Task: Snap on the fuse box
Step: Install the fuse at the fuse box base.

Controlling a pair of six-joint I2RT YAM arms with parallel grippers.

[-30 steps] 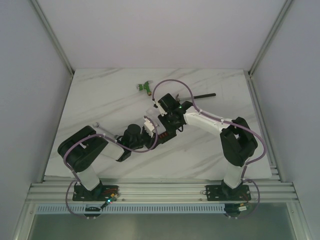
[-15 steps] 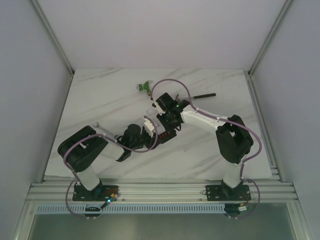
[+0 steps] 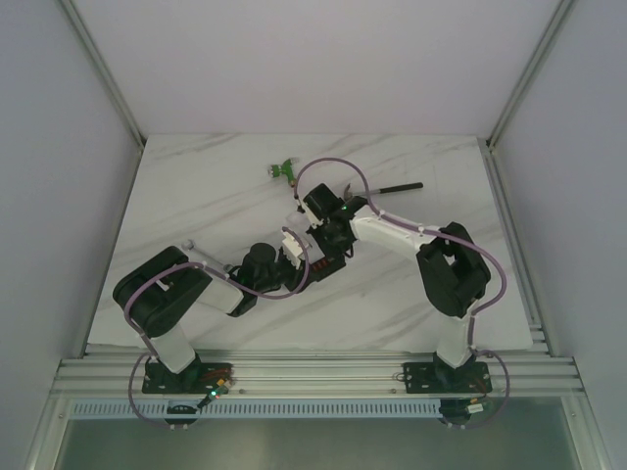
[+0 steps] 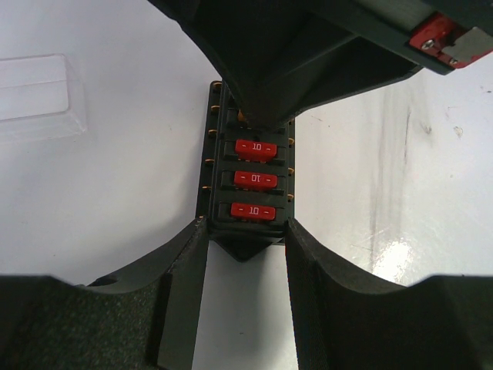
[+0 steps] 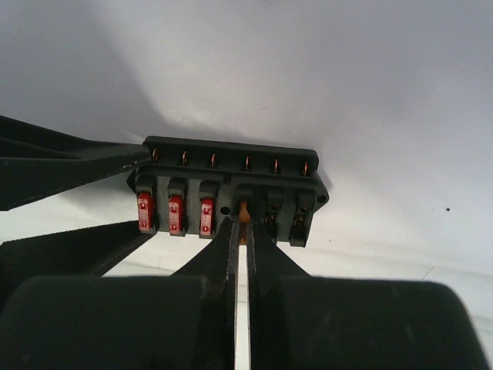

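The fuse box [image 4: 250,177] is a black block lying on the white table, with three red fuses [image 4: 254,179] in a row; it also shows in the top view [image 3: 329,261]. My left gripper [image 4: 246,231] is shut on its near end, one finger against each long side. My right gripper [image 5: 241,223] reaches over the fuse box [image 5: 231,193] from the other side, its jaws shut on a small orange fuse [image 5: 243,210] standing in the fourth slot. The two slots to the right of it are empty. The right gripper [image 4: 258,116] hides the box's far half in the left wrist view.
A clear plastic lid [image 4: 38,96] lies on the table left of the box. At the back, a black-handled hammer [image 3: 397,186] and a small green part [image 3: 284,169] lie on the table. The left gripper's fingers [image 5: 69,166] cross the right wrist view.
My right gripper has closed from partly open to shut at the box's fourth slot, and the right arm has shifted a little to the left. The left arm and box have not moved.
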